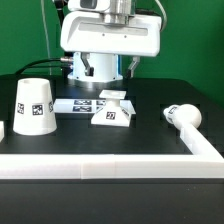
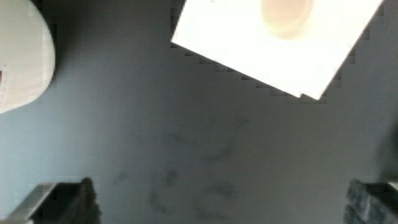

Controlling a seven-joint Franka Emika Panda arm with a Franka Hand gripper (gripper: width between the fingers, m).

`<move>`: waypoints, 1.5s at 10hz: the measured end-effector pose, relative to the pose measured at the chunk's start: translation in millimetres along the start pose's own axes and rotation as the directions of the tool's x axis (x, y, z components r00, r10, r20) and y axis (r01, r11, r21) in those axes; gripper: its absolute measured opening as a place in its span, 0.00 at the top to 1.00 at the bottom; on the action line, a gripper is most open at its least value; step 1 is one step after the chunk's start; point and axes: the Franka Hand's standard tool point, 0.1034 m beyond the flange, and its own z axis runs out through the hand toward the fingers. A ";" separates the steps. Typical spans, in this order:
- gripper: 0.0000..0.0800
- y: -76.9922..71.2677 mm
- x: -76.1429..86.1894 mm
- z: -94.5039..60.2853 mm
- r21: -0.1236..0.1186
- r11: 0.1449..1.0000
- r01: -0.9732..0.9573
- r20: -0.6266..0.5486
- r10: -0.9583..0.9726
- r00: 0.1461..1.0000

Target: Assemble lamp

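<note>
jaws spread wide, empty, over dark matte table (image 2: pixel 196 140); square white base (image 2: pixel 249 48) nearby.

The exterior view faces the white arm (image 1: pixel 105 40) across the black tabletop (image 1: pixel 150 138); the wrist view looks down, close (seemingly sharing the low square white plastic base (image 1: pixel 112 110)).

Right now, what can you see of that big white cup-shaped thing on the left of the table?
The shade is a white, plastic-looking tapered cup. It stands upright, wide end down and narrow end up, on the black table, at the exterior view's left. Black-and-white square tags mark its side. Nothing holds it, and only the table clearly touches it. The marker board lies close beside it; whether they touch cannot be told.
</note>
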 end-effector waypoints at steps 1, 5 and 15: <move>0.12 -0.5 -0.3 0.2 0.000 1.000 0.001 0.001 -0.001 1.000; 0.12 -4.7 -23.1 5.7 -0.001 0.984 -0.176 0.082 0.175 0.981; 0.12 -26.7 -49.1 29.4 0.018 0.975 -0.222 0.132 0.217 0.967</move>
